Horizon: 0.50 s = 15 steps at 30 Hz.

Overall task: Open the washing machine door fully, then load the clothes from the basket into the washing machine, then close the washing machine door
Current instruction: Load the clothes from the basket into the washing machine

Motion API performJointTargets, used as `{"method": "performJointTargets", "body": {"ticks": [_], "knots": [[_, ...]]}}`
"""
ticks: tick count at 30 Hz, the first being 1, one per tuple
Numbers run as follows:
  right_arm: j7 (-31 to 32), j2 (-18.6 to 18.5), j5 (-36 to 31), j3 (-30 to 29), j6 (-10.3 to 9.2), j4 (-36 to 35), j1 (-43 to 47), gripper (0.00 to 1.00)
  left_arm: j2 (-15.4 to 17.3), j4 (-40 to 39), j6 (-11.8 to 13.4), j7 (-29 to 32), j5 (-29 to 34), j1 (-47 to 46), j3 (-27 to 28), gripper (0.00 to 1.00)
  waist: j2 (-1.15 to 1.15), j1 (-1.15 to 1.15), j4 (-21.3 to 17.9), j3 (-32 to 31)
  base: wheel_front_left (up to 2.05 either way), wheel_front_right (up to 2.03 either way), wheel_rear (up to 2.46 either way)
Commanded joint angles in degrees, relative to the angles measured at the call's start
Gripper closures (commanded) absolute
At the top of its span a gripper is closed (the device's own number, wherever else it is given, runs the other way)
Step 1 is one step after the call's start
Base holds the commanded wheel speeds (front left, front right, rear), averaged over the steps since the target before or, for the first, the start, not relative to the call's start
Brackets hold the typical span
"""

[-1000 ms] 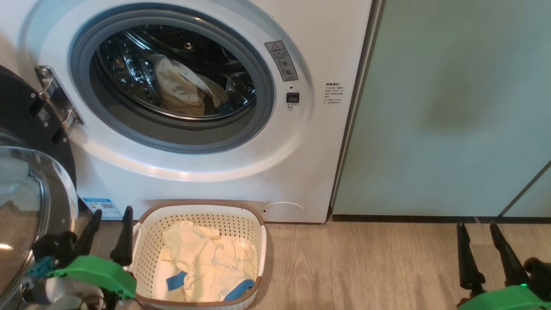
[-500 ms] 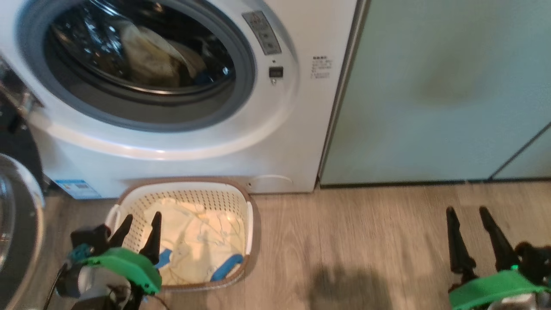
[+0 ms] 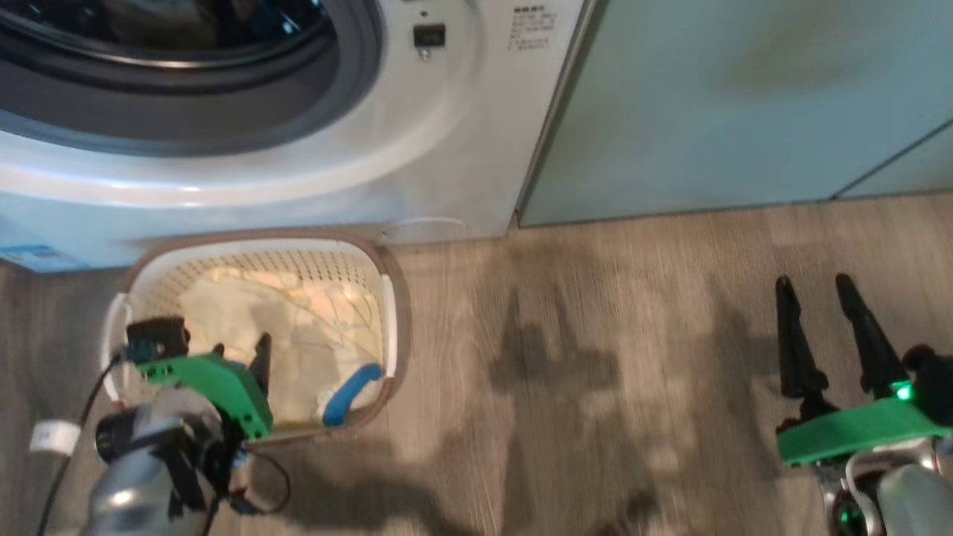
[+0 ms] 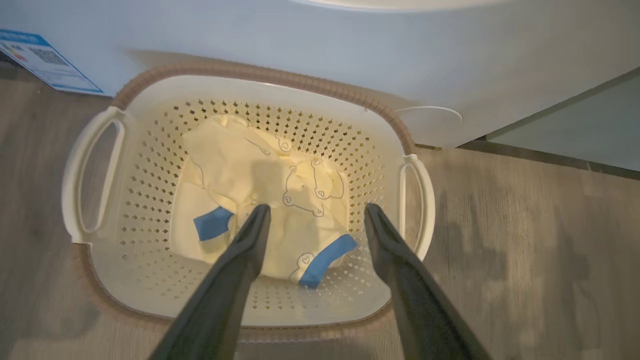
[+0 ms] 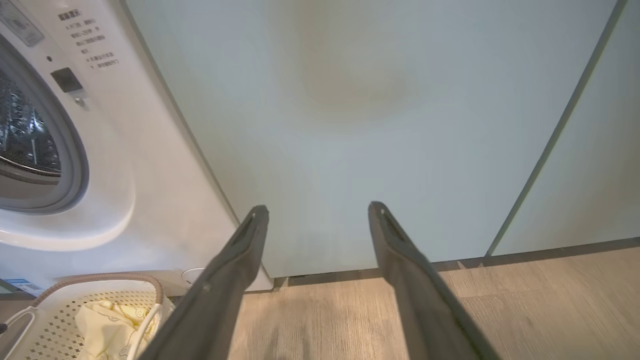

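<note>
The left gripper (image 4: pixel 317 207) hangs over the basket (image 4: pixel 260 75), fingers spread and empty, aimed down at the pale yellow clothes (image 4: pixel 260 170) heaped on the basket's bottom, their length slanting from its far left to the blue cuff (image 4: pixel 325 260) at its near right. The right gripper (image 3: pixel 813 281), likewise spread and holding nothing, stands well right of the basket over wooden floor (image 3: pixel 595 335), so the left arm is clearly nearer.

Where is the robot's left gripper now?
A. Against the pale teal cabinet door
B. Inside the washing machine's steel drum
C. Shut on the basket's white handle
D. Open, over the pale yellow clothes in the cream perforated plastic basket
D: in the left wrist view the left gripper stands open over the clothes in the basket, holding nothing.
</note>
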Motion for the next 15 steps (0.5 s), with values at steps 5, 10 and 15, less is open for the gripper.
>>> {"method": "performJointTargets", "body": {"ticks": [5,10,15], "knots": [[-0.4,-0.9,0.6,1.5,0.10,-2.5,-4.4,0.00,3.4,7.4,0.0,3.1,-1.9,-9.9,-0.1,0.00,0.00,-0.01,-1.6,8.7,0.00,0.00,0.00],[-0.4,-1.4,0.5,2.1,0.10,-3.0,-6.5,0.00,4.8,11.5,0.0,3.8,-2.0,-15.1,-0.2,0.00,0.00,-0.01,-1.7,13.3,0.00,0.00,0.00],[-0.4,-2.2,0.4,2.3,0.10,-3.8,-8.8,0.00,6.1,14.9,0.1,4.1,-1.8,-20.6,-0.5,0.00,0.00,-0.01,-1.3,19.1,0.00,0.00,0.00]]}}
